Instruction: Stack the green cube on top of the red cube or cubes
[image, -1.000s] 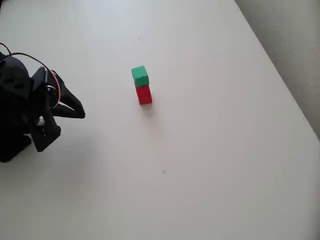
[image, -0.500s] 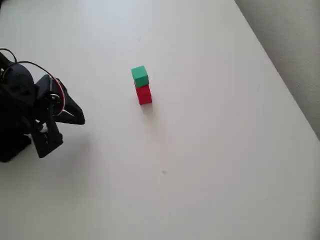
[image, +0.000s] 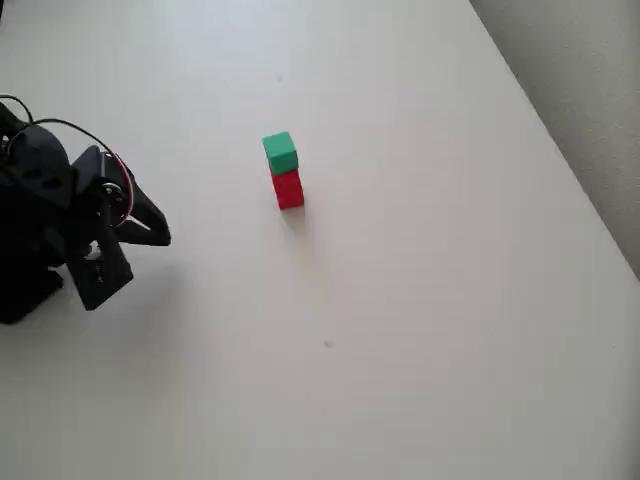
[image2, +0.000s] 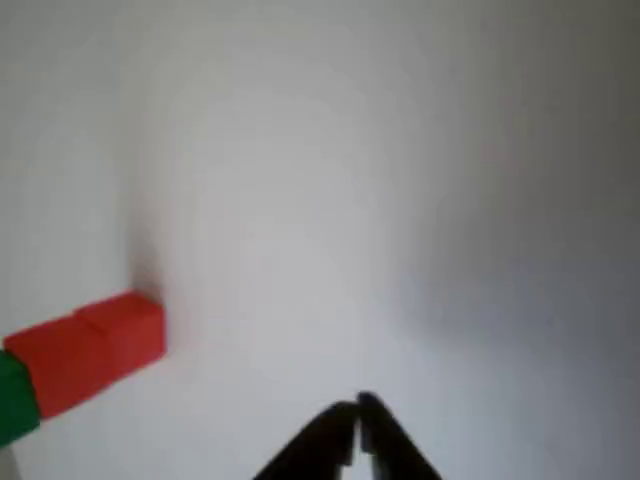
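Note:
The green cube (image: 280, 152) sits on top of two stacked red cubes (image: 288, 190) near the middle of the white table, and the stack stands upright. My black gripper (image: 163, 235) is at the left edge of the overhead view, well apart from the stack, with its tips pointing toward it. In the wrist view the gripper (image2: 358, 410) is shut with nothing between the fingers. There the two red cubes (image2: 90, 350) and the green cube (image2: 14, 402) appear at the lower left, far from the fingertips.
The white table (image: 420, 300) spreads wide around the stack. Its right edge (image: 560, 160) runs diagonally, with grey floor beyond it. A small dark speck (image: 327, 344) marks the table below the stack.
The arm has shifted slightly downward and turned a little at the left edge. The green and red stack has not moved.

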